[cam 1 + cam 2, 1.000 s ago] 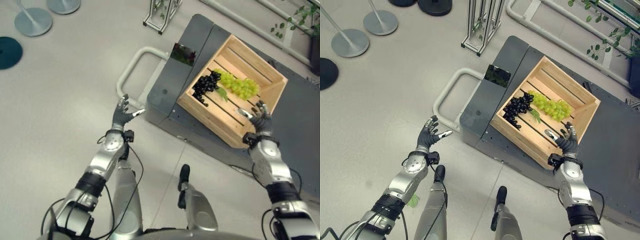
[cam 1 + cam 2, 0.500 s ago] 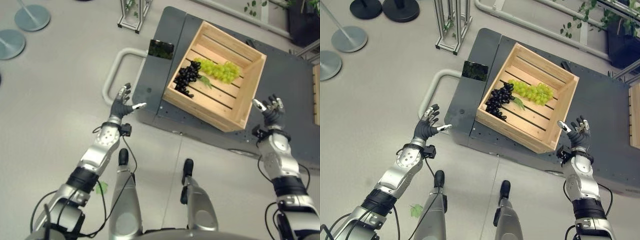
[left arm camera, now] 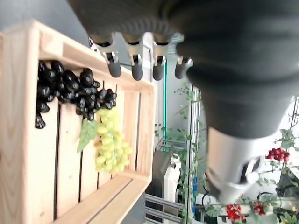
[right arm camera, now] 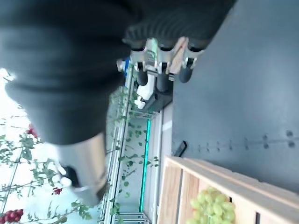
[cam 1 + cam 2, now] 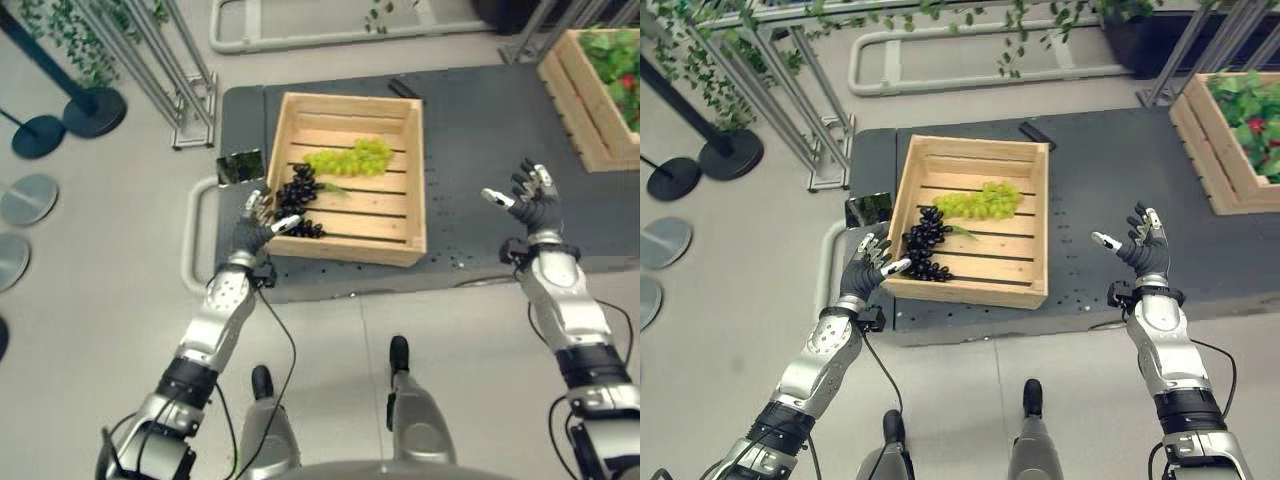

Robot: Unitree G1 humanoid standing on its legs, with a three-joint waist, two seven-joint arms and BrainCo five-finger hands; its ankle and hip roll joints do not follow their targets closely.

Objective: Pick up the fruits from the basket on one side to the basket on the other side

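Grapes, dark bunch [image 5: 923, 243] and green bunch [image 5: 979, 202], lie in the wooden crate [image 5: 1030, 222] on the grey cart [image 5: 1110, 170]. Left hand [image 5: 868, 272] sits at the crate's near-left corner, right hand [image 5: 1137, 250] above bare cart; fingers spread, both empty. Likely soft, light, berries detach easily; cradle the bunch from below or near the stem.
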